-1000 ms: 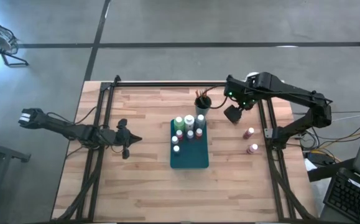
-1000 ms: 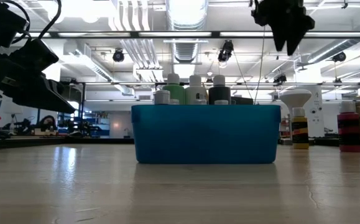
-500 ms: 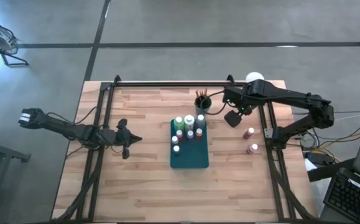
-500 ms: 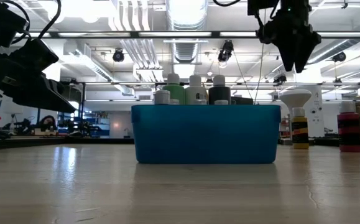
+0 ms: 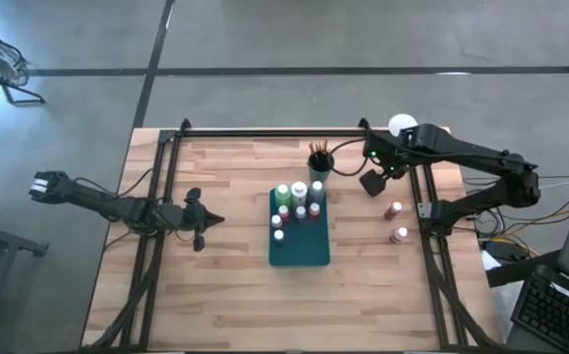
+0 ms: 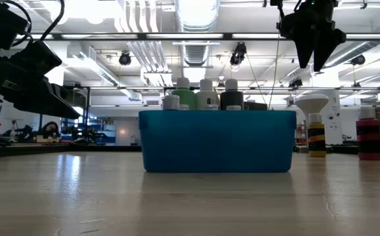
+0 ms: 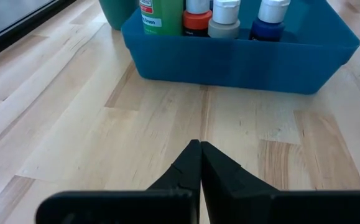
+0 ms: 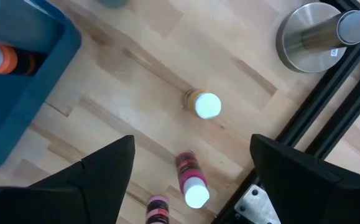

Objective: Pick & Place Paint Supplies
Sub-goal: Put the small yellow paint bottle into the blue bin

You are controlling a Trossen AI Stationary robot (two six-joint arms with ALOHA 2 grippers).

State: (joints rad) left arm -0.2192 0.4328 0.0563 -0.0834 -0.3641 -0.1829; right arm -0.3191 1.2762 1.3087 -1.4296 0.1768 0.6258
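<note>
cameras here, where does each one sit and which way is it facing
High: above, looking straight down at the table, both arms showing.
Low: table height, facing the teal tray; right gripper overhead.
Left wrist: past shut fingers toward the tray.
Right wrist: looking down between open fingers at loose paint bottles.
All four share the tray.

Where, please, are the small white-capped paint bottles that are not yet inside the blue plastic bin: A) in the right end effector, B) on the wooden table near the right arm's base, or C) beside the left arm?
B: small white-capped paint bottles stand on the wooden table right of the blue plastic bin, below the empty right end effector.
</note>
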